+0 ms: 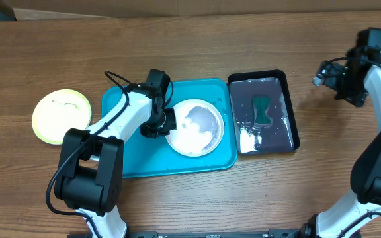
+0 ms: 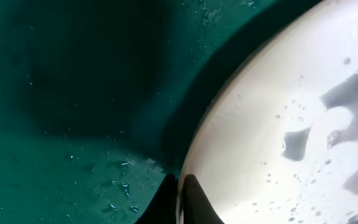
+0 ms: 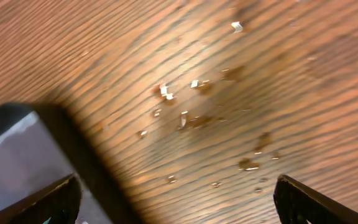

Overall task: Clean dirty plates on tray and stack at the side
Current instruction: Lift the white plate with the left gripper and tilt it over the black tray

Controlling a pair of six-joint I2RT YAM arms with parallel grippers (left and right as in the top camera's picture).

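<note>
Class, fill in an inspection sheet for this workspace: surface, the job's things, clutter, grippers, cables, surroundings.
Surface: wooden table, with small shiny flecks beside the black tray.
Job's things: white plate, wet, on the teal tray; yellowish plate on the table left of that tray.
Clutter: black tray holding water and a green sponge.
Grippers: left gripper shut on the white plate's rim; right gripper open over bare table.
Cables: black cable looping off the left arm.
Surroundings: nothing seen.
</note>
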